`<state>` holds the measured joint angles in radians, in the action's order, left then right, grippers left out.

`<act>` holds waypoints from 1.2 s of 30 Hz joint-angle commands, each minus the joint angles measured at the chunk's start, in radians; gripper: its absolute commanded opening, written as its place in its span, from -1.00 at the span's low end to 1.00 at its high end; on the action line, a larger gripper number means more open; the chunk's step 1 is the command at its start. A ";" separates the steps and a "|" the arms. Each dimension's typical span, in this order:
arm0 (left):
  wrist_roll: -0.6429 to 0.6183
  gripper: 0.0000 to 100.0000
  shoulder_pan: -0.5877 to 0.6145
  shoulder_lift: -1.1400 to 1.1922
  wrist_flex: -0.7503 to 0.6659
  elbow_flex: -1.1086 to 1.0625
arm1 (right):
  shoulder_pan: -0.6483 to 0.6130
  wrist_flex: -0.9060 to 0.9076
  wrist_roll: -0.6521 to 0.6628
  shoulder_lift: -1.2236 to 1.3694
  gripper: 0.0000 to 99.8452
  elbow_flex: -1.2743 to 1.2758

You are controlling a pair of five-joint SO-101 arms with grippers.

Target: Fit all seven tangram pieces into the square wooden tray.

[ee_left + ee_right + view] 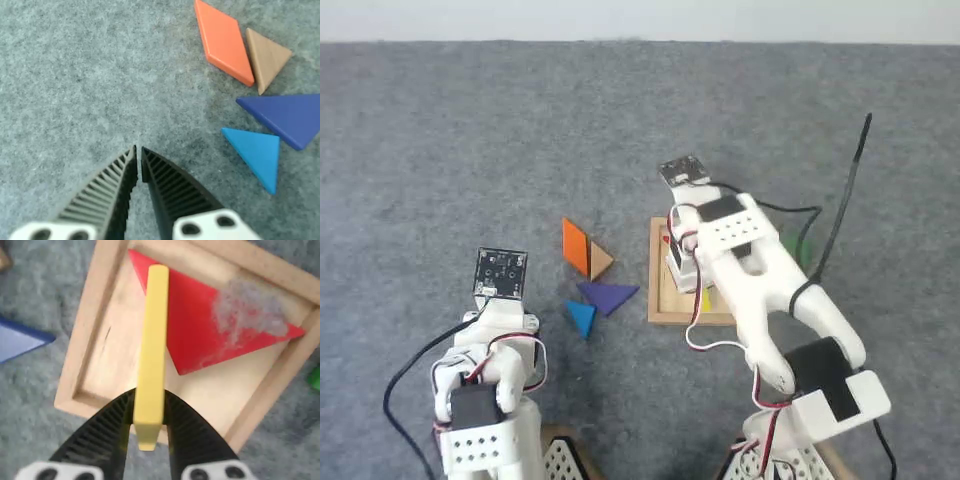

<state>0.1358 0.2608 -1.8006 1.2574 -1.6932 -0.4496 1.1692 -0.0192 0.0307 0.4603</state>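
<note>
Toward the bench's near edge, our left end effector [139, 150] hangs with jaws together, holding nothing. Beyond it four pieces lie loose: light blue triangle [255, 152], dark blue triangle [287, 117], tan triangle [267, 57] and orange parallelogram [222, 42]. Just right of the middle, our right end effector [149, 396] is clamped on the yellow piece [152, 330], held on edge over the wooden tray [90, 330], where only the red triangle [210, 335] lies. A green piece [792, 246] sits right of the tray. We judge one placed, six left.
</note>
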 commanded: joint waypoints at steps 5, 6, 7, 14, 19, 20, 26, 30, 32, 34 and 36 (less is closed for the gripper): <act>0.006 -0.97 0.000 -0.012 0.005 0.008 | -0.128 -0.082 -0.227 -0.065 -0.98 0.041; 0.006 -0.97 0.000 -0.012 0.005 0.008 | -0.139 -0.084 -0.226 -0.065 -0.98 0.041; 0.006 -0.97 0.000 -0.012 0.005 0.008 | -0.148 -0.084 -0.230 -0.065 -0.98 0.041; 0.006 -0.97 0.000 -0.012 0.005 0.008 | -0.117 -0.084 -0.230 -0.065 -0.98 0.043; 0.006 -0.97 0.000 -0.012 0.005 0.008 | -0.130 -0.084 -0.224 -0.065 -0.91 0.040; 0.006 -0.97 0.000 -0.012 0.005 0.008 | -0.137 -0.084 -0.224 -0.065 -0.85 0.041; 0.006 -0.97 0.000 -0.012 0.005 0.008 | -0.171 -0.084 -0.230 -0.065 -0.54 0.038; 0.006 -0.97 0.000 -0.012 0.005 0.008 | -0.131 -0.084 -0.230 -0.065 -0.52 0.037; 0.006 -0.97 0.000 -0.012 0.005 0.008 | -0.090 -0.084 -0.230 -0.067 -0.52 0.037; 0.006 -0.97 0.000 -0.012 0.005 0.008 | -0.044 -0.084 -0.232 -0.067 -0.52 0.037; 0.006 -0.97 0.000 -0.012 0.005 0.008 | -0.013 -0.084 -0.232 -0.067 -0.52 0.037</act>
<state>0.1358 0.2608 -1.8006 1.2574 -1.6932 -0.5370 1.0986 -0.2401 0.0261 0.5094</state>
